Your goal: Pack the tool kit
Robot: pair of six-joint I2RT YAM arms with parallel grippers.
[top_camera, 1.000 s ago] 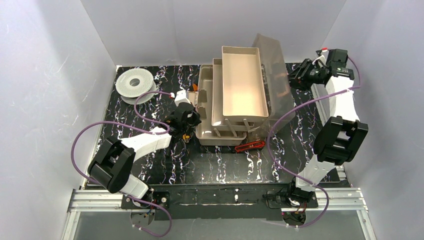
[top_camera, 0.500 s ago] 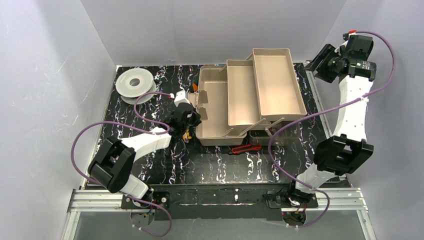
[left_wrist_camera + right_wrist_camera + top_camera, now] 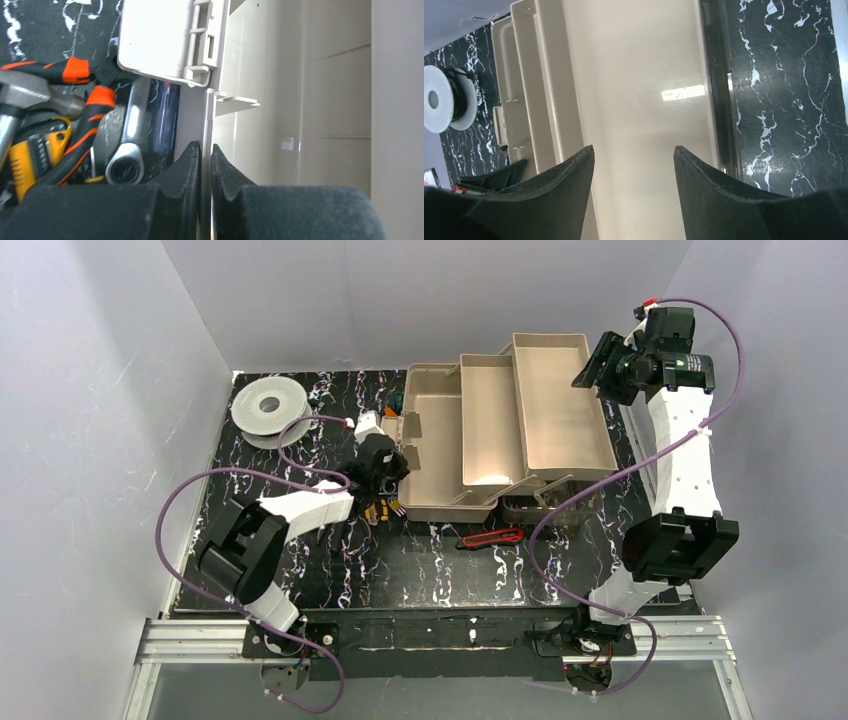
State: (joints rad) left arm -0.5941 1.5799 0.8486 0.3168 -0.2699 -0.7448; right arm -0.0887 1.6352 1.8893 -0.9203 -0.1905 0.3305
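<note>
Change: the tiered trays of the large rectangular tan plastic toolbox (image 3: 436, 455) are now lying fanned out toward the right edge of the bench (image 3: 450, 575), where a second ago they were stacked upright; the right arm is reaching in lower over them.
Toolbox: sitting open at the far middle of the bench, its top tray (image 3: 560, 410) lying nearest the right edge.
Lid: the translucent smoky-brown lid (image 3: 720, 115) is showing beneath that tray's right side.
Left end effector (image 3: 205, 148): nearly closed, pinching the toolbox's thin left wall.
Right end effector (image 3: 634, 150): jaws standing wide apart, gripping nothing, hovering over the top tray.
Loose tools: orange-and-black-handled pliers (image 3: 75, 70) and a silver wrench (image 3: 127, 150) are lying heaped just beside the toolbox's left wall; a red-handled tool (image 3: 492, 537) is lying near its front.
Spool: the round grey-white spool (image 3: 265, 408) is sitting at the far left corner.
</note>
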